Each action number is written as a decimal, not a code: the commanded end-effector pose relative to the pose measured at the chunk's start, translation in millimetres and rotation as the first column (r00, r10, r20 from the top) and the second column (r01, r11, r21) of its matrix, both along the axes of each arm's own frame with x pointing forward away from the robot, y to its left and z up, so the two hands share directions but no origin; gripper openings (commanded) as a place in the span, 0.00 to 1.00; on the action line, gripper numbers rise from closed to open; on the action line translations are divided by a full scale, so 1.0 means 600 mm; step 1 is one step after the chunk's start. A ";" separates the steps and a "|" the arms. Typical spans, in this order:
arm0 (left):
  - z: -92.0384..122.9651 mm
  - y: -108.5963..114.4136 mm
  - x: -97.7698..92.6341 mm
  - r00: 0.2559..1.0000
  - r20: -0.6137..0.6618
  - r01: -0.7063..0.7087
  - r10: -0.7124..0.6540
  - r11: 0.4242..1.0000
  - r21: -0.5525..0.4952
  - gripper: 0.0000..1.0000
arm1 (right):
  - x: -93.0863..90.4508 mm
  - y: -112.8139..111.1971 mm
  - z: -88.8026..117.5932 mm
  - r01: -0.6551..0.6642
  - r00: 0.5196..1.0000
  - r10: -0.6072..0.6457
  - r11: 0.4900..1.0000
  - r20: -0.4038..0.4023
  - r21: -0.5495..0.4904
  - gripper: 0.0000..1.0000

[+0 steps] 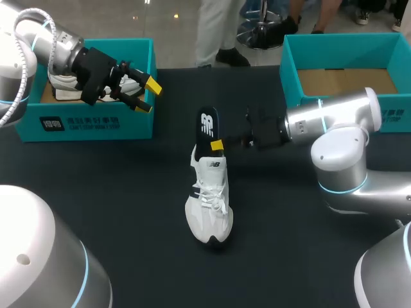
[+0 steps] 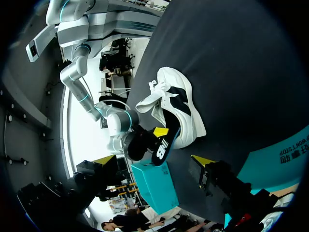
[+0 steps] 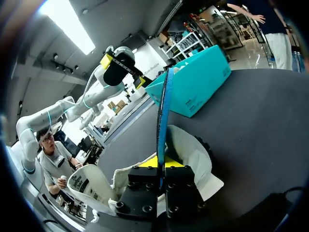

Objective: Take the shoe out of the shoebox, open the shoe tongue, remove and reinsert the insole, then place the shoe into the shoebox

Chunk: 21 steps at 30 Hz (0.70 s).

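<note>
Pinching insole (image 1: 207,127) edge-on in right gripper (image 1: 218,145), at heel opening of shoe (image 1: 209,208) standing on table (image 1: 115,192) between left box (image 1: 96,122) and right box (image 1: 290,70). Holding left gripper (image 1: 148,96) wide, empty, over left box's front wall, second shoe (image 1: 64,86) inside.

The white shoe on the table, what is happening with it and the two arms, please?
The right claw is shut on the black insole, which stands upright at the heel opening of the white lace-up sneaker lying on the black table. The left claw hangs open above the left teal cardboard shoebox, holding nothing. A second white shoe lies in that box.
</note>
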State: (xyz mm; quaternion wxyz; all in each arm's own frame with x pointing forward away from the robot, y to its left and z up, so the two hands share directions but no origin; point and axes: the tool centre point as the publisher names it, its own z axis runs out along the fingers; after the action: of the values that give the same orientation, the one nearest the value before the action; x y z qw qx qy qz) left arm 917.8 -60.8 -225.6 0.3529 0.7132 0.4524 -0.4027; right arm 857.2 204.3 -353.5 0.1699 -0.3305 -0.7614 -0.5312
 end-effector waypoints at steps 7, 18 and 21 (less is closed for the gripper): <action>0.000 0.001 0.000 1.000 0.001 0.001 -0.001 1.000 0.001 1.00 | -0.040 0.004 -0.010 0.026 0.999 -0.026 1.000 -0.028 0.008 0.00; 0.000 0.001 0.000 1.000 0.001 0.001 -0.001 1.000 0.001 1.00 | -0.034 0.010 0.000 0.026 0.999 -0.026 1.000 -0.019 0.010 0.12; 0.000 0.001 0.000 1.000 0.001 0.001 -0.001 1.000 0.001 1.00 | -0.025 0.009 0.008 0.019 1.000 -0.019 1.000 -0.009 0.005 0.14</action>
State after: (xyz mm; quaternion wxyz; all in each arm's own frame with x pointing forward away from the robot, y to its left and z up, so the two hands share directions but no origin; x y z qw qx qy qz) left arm 917.8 -60.8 -225.6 0.3529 0.7132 0.4524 -0.4026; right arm 837.4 207.9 -352.6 0.1678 -0.3402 -0.7524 -0.5385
